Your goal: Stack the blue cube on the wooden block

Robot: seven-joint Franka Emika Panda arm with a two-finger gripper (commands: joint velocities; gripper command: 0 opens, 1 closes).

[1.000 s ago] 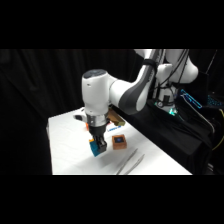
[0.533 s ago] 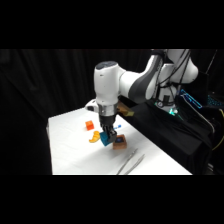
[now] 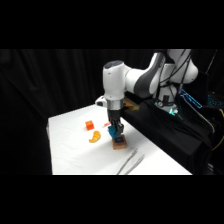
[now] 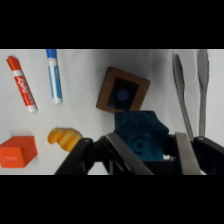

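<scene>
White table [image 3: 70,150]: gripper [image 4: 145,150] holds blue cube [image 4: 141,134].

White table [image 3: 70,150] bears all items. Orange-red cube [image 4: 17,151] at wrist view's lower left; orange crescent piece [image 4: 64,137] just beside it, apart. Red marker [image 4: 21,83] and blue marker [image 4: 54,75] lie side by side near upper left, not touching. Metal tongs [image 4: 190,92] at right, two arms roughly parallel. Side view: cube [image 3: 89,125] behind crescent [image 3: 94,136], tongs [image 3: 131,163] near table's front edge. Black backdrop behind.
</scene>
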